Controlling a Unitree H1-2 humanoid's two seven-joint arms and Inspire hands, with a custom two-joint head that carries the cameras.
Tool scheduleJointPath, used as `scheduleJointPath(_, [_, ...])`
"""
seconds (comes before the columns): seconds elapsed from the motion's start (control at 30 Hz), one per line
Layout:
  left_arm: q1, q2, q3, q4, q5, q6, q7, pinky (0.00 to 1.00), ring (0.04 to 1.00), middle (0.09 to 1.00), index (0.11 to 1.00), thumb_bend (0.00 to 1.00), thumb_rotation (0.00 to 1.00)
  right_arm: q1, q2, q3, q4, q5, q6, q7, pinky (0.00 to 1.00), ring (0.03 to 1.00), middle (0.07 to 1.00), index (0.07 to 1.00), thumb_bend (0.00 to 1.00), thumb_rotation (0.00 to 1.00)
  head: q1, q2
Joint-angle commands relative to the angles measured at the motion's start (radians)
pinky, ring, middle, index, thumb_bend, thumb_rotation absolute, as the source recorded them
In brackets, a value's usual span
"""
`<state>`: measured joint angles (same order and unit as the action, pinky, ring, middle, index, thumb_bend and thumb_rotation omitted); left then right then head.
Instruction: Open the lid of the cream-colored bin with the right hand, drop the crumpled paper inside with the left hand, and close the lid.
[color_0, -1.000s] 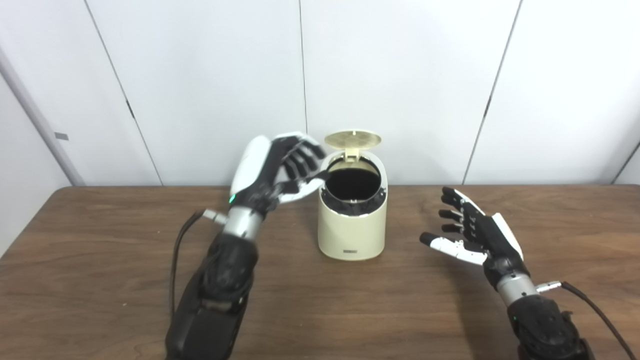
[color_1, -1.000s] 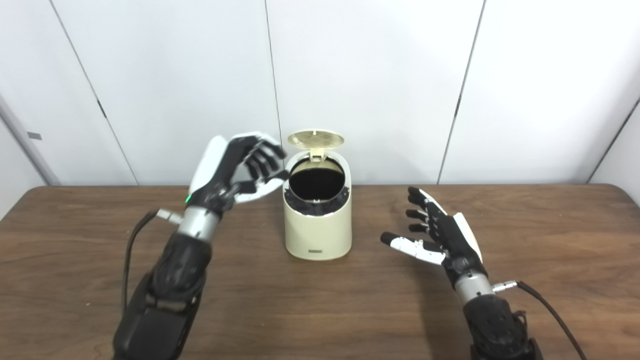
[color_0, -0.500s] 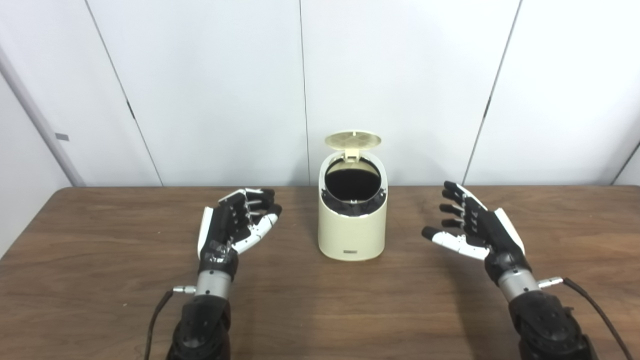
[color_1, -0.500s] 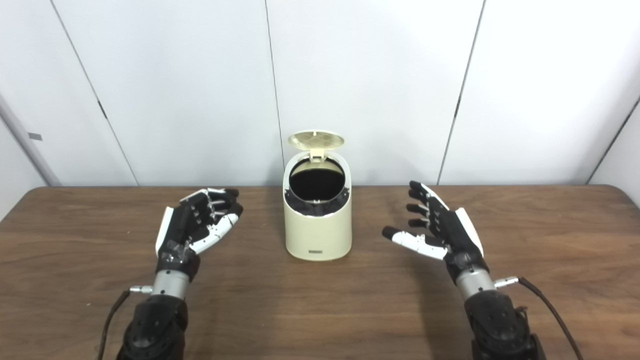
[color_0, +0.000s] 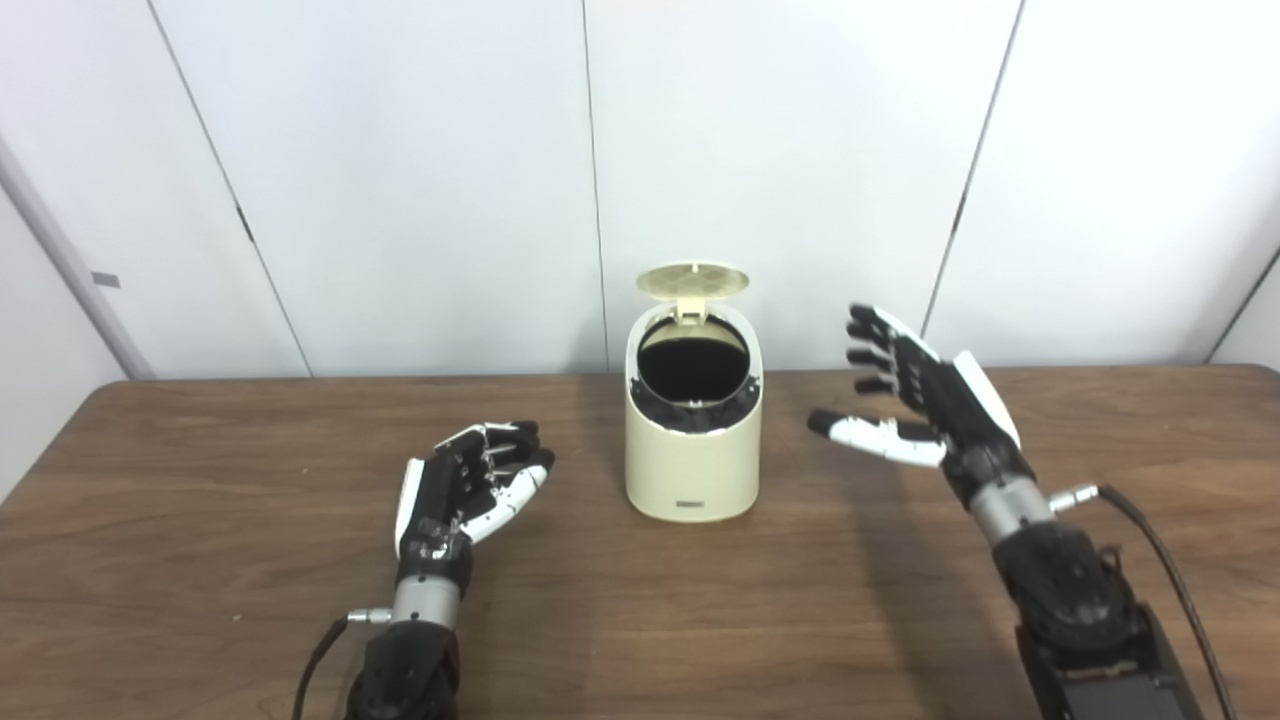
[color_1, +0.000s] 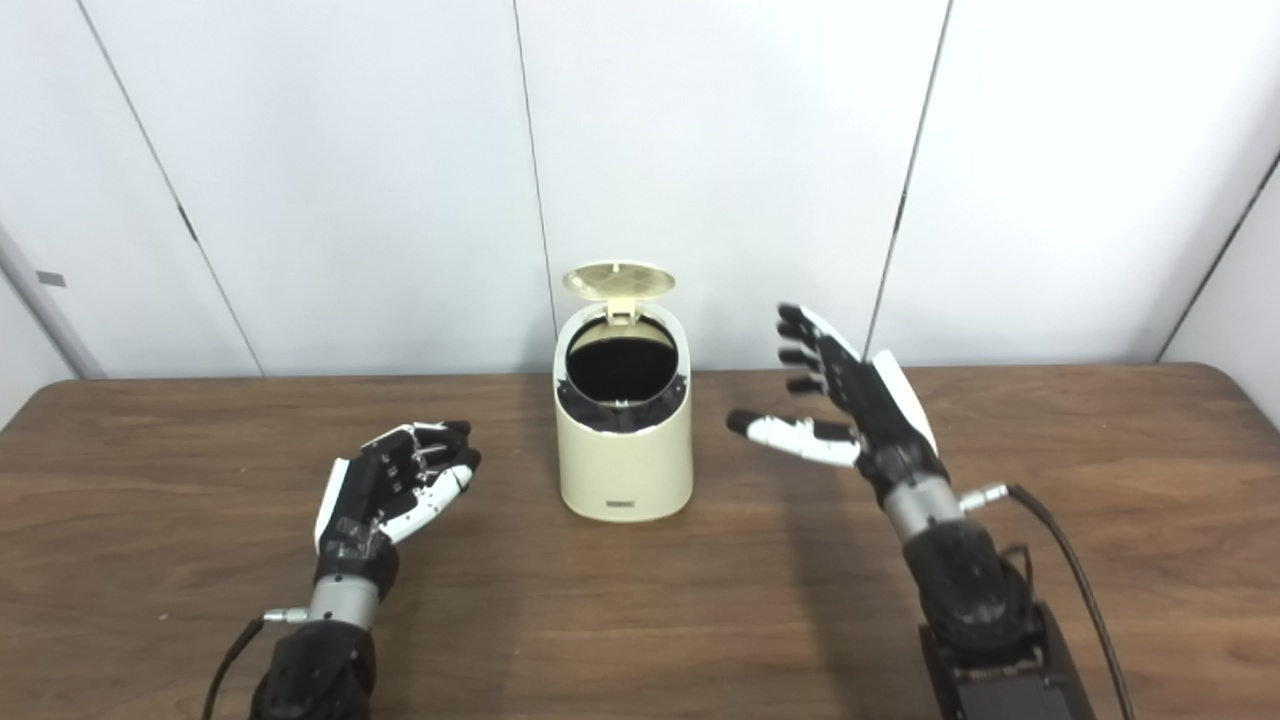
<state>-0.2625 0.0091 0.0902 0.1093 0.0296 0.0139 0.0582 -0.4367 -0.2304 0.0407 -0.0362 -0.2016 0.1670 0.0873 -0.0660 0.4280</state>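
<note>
Left eye: closing step in hand. Bin mid-table, lid up, no paper visible. Right robot hand open, raised just right of bin; next needs reaching over, pressing lid down.

Right eye: left robot hand empty, fingers curled shut, low over table, apart from bin.

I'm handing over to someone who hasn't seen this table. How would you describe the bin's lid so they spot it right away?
On the brown wooden table, a cream bin stands alone near the back edge, between the left hand and right hand. Its lid is the small round cream disc hinged at the bin's rear rim, flipped up above the dark opening. Nothing else stands above the bin.
</note>
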Motion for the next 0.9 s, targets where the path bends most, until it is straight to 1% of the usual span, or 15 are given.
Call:
scheduleJointPath(0.0, [-0.033, 0.009, -0.004, -0.001, 0.004, -0.034, 0.007, 0.53, 0.652, 0.713, 0.498, 0.50, 0.07, -0.059, -0.020, 0.003, -0.031, -0.006, -0.031, 0.008, 0.74, 0.837, 0.886, 0.903, 0.61, 0.35, -0.001, 0.000])
scheduleJointPath(0.1, [-0.035, 0.012, -0.007, -0.003, 0.010, -0.023, 0.010, 0.54, 0.657, 0.715, 0.498, 0.50, 0.07, -0.085, -0.028, 0.018, -0.030, -0.031, -0.048, 0.011, 0.73, 0.832, 0.882, 0.904, 0.61, 0.35, 0.001, -0.001])
scheduleJointPath(0.2, [-0.037, 0.015, -0.014, -0.002, 0.016, -0.022, 0.011, 0.54, 0.655, 0.712, 0.498, 0.50, 0.07, -0.109, -0.025, 0.027, -0.039, -0.037, -0.033, 0.016, 0.72, 0.836, 0.881, 0.891, 0.61, 0.33, 0.001, -0.001])
scheduleJointPath(0.3, [-0.038, 0.020, -0.025, -0.001, 0.031, -0.021, 0.014, 0.54, 0.655, 0.711, 0.498, 0.50, 0.07, -0.128, -0.021, 0.031, -0.043, -0.038, -0.013, 0.025, 0.72, 0.843, 0.887, 0.884, 0.62, 0.34, 0.000, -0.002])
scheduleJointPath(0.53, [-0.041, 0.023, -0.040, 0.002, 0.043, -0.019, 0.016, 0.54, 0.659, 0.703, 0.498, 0.50, 0.07, -0.176, -0.034, 0.070, -0.039, -0.085, -0.003, 0.056, 0.74, 0.854, 0.884, 0.875, 0.63, 0.34, 0.002, -0.004])
scheduleJointPath(0.67, [-0.042, 0.023, -0.042, 0.003, 0.045, -0.021, 0.014, 0.55, 0.660, 0.707, 0.498, 0.50, 0.07, -0.191, -0.043, 0.088, -0.019, -0.106, -0.004, 0.075, 0.75, 0.864, 0.887, 0.881, 0.66, 0.38, 0.007, -0.006])
scheduleJointPath(0.8, [-0.040, 0.023, -0.045, 0.004, 0.047, -0.019, 0.013, 0.55, 0.658, 0.705, 0.498, 0.50, 0.08, -0.204, -0.053, 0.100, -0.006, -0.106, -0.020, 0.097, 0.75, 0.872, 0.900, 0.886, 0.66, 0.37, 0.010, -0.006])
scheduleJointPath(0.87, [-0.040, 0.024, -0.048, 0.008, 0.050, -0.026, 0.013, 0.55, 0.658, 0.706, 0.498, 0.50, 0.08, -0.213, -0.061, 0.108, 0.001, -0.106, -0.030, 0.111, 0.77, 0.885, 0.906, 0.891, 0.65, 0.36, 0.010, -0.006])
